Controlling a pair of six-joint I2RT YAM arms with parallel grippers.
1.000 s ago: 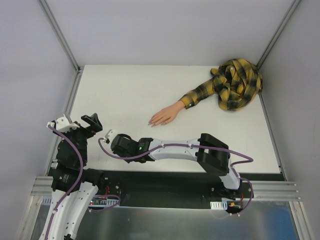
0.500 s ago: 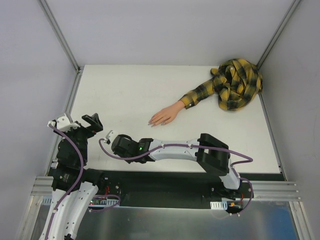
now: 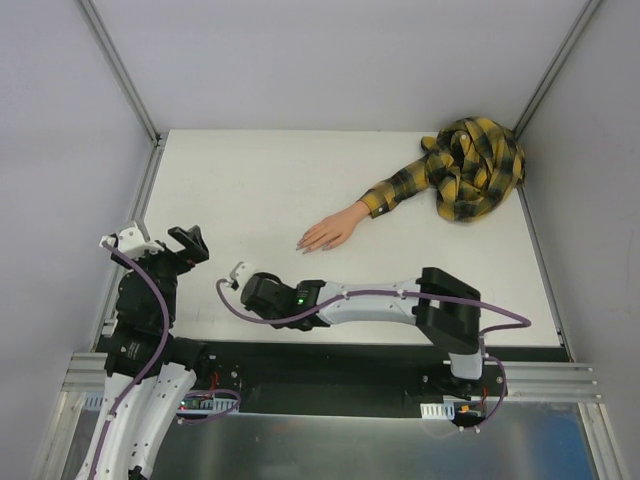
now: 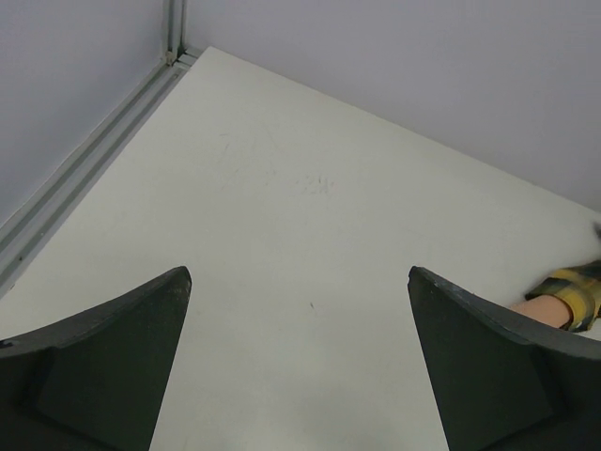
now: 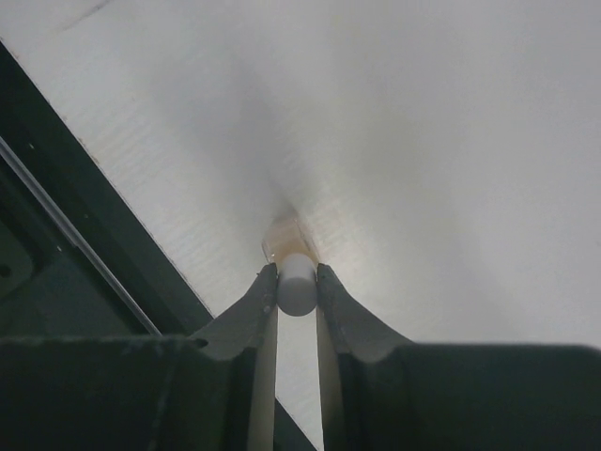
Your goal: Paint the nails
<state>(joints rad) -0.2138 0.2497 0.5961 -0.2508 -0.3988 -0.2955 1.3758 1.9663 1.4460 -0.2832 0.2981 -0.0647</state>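
Observation:
The peach mannequin hand (image 3: 332, 231) lies flat mid-table, its yellow-black plaid sleeve (image 3: 398, 186) running to the back right. The nails (image 3: 301, 246) are tiny pale tips on the fingers, pointing left. My right gripper (image 3: 240, 272) is low near the front edge, left of the hand and apart from it. In the right wrist view the right gripper (image 5: 297, 274) is shut on the white cap (image 5: 297, 287) of a small beige bottle (image 5: 287, 235), whose body meets the table. My left gripper (image 4: 299, 272) hangs open over bare table at the left.
The rest of the plaid shirt is bunched in a heap (image 3: 476, 168) at the back right corner. Grey walls with metal rails (image 3: 120, 70) close in the white table (image 3: 250, 180) on three sides. A dark ledge (image 5: 84, 235) runs along its near edge.
My right gripper has tightened on the bottle's cap and moved a little to the right with its arm. The left arm has barely moved, still open.

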